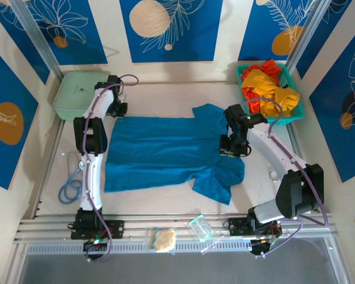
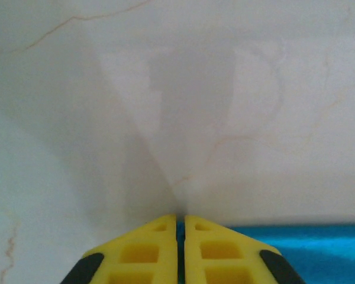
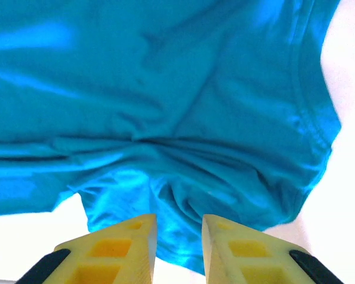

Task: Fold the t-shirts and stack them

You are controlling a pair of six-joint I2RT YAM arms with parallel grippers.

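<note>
Yellow plastic fingers of the left gripper sit pressed together at the bottom of the left wrist view. A thin blue line shows in the seam between them, and blue cloth runs off to their right only. Judgement: jaws clamped on the far hem corner of the deep teal-blue cloth t-shirt, a corner hold suited to lifting that edge for a fold.

Right gripper: yellow fingers stand apart, the shirt's edge lies under the gap, and white tabletop shows just below it. No clamp visible. From above it sits over the collar end, between the two sleeves. Probably lining up a matching hold so both ends rise together.

Shirt itself: spread flat mid-table, hem toward the left arm, sleeves toward the right, some creases near the collar. Not yet folded.

Containers:
- Teal plastic mesh basket, far right corner: crumpled yellow-orange and red t-shirts heaped above the rim.
- Pale green rounded zip case, far left corner: closed, contents hidden.
- Small clear plastic bag at the near rail: something pale inside, too small to identify.
</note>
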